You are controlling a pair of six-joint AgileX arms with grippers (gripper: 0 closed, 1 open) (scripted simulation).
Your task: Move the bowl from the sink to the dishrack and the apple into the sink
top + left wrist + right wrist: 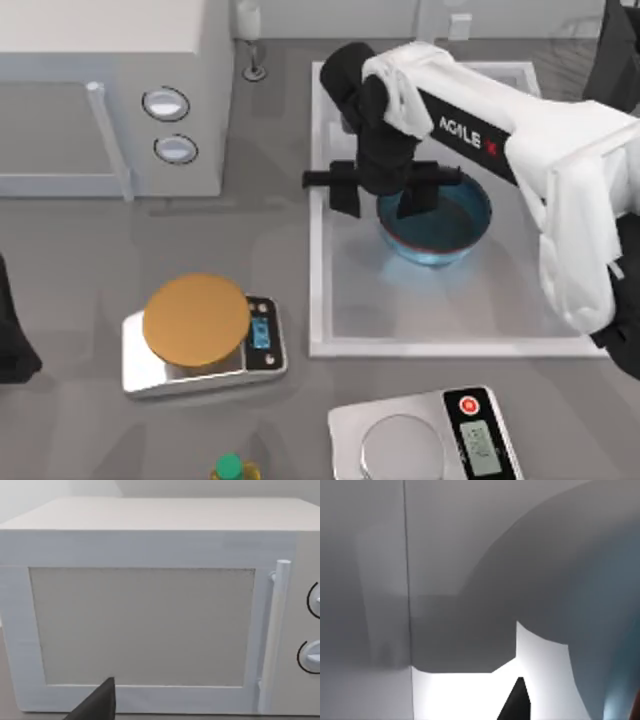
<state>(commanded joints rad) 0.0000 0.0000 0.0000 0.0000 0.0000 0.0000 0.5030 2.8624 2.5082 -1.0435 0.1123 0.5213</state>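
Right arm (520,140) reaching over sink (322,300), right gripper (400,195) at bowl's near-left rim, jaw state untellable, bowl (450,225) inside sink, left arm (15,330) parked left of sink.

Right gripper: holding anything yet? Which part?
Cannot tell. The right gripper is down at the bowl in the sink, at the bowl's left rim, but its fingers are hidden.

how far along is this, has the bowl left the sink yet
Nothing looks done yet: the bowl sits inside the sink. In hand: the right gripper is down at the bowl's left rim, apparently going for a grasp. The left arm is parked at the table's left edge. Left: lift the bowl to the dishrack, then put the apple in the sink.
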